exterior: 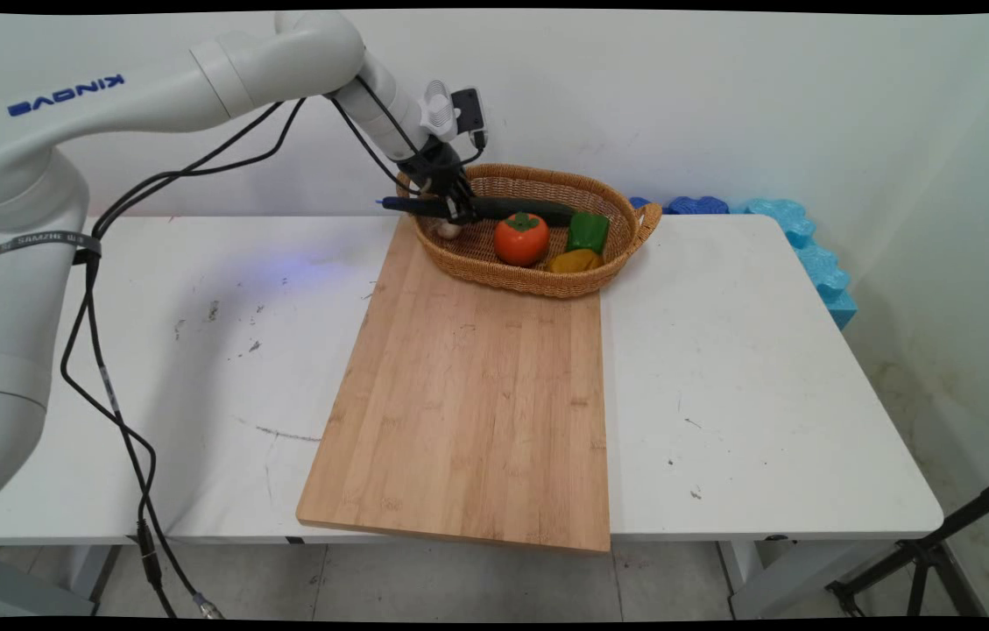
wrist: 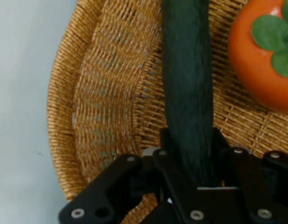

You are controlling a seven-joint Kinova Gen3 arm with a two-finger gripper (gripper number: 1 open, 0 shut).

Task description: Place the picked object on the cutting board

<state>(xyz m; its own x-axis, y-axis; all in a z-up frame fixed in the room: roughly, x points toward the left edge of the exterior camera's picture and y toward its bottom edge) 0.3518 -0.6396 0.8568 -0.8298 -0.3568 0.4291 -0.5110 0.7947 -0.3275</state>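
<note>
My black gripper (exterior: 456, 210) is shut on a long dark green cucumber (exterior: 520, 210) at the left end of a wicker basket (exterior: 625, 245). The cucumber lies along the back of the basket, its left end sticking out past the rim. In the hand view the cucumber (wrist: 188, 93) runs up from between the fingers, over the basket's woven wall (wrist: 97, 102). An orange persimmon with a green leaf cap (exterior: 520, 238) sits in the basket just right of the gripper, and shows as the persimmon (wrist: 260, 60) at the hand view's upper right. A small pale bulb (exterior: 448, 230) lies under the gripper.
A green pepper (exterior: 588, 231) and a yellow pepper (exterior: 575, 260) lie in the basket's right half. A large wooden cutting board (exterior: 468, 394) lies on the white table (exterior: 766, 368), its far end under the basket. Blue foam pieces (exterior: 809, 245) line the back right.
</note>
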